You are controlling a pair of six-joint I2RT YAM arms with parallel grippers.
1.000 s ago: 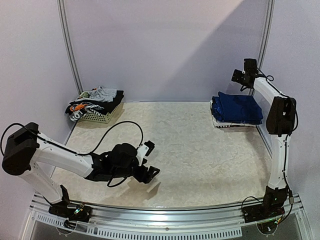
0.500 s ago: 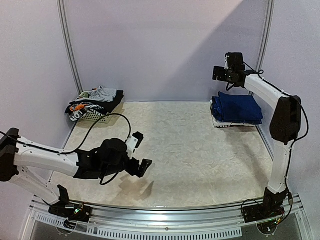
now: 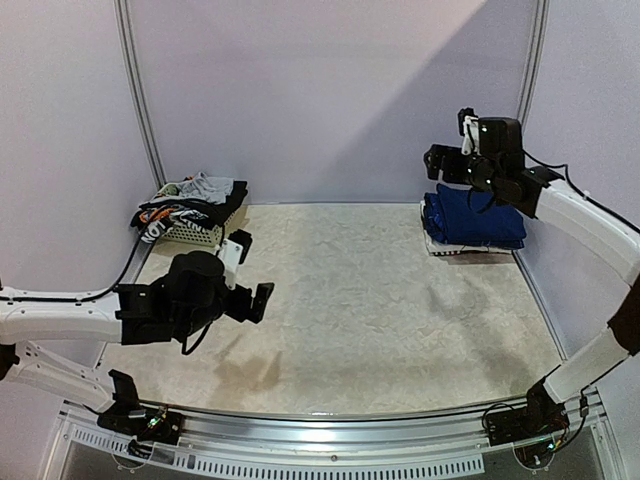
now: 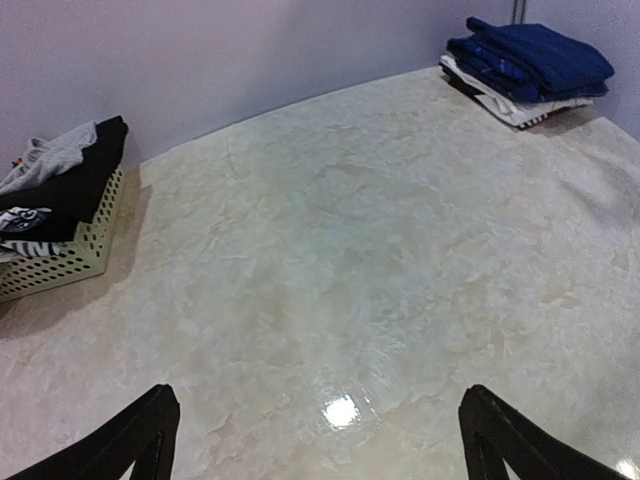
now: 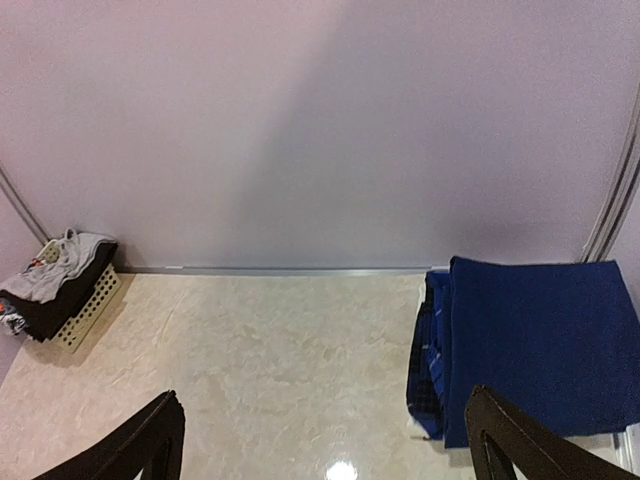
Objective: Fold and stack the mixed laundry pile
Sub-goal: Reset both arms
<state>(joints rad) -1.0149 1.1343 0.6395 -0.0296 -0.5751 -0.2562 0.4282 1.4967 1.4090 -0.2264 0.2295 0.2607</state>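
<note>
The unfolded laundry pile, grey, black and orange-white pieces, lies heaped in a small white slatted basket at the far left. It also shows in the left wrist view and the right wrist view. A folded stack of blue garments lies at the far right, with a plaid edge and a white piece under it. My left gripper is open and empty above the bare table, right of the basket. My right gripper is open and empty, high above the stack's left side.
The marbled table top lies between basket and stack. A lilac back wall with metal posts closes the far side. The side wall stands close behind the stack on the right.
My left gripper has pulled back to the left and away from the near edge, toward the basket. My right gripper has swung forward and slightly up above the folded stack. The garments have not moved.
</note>
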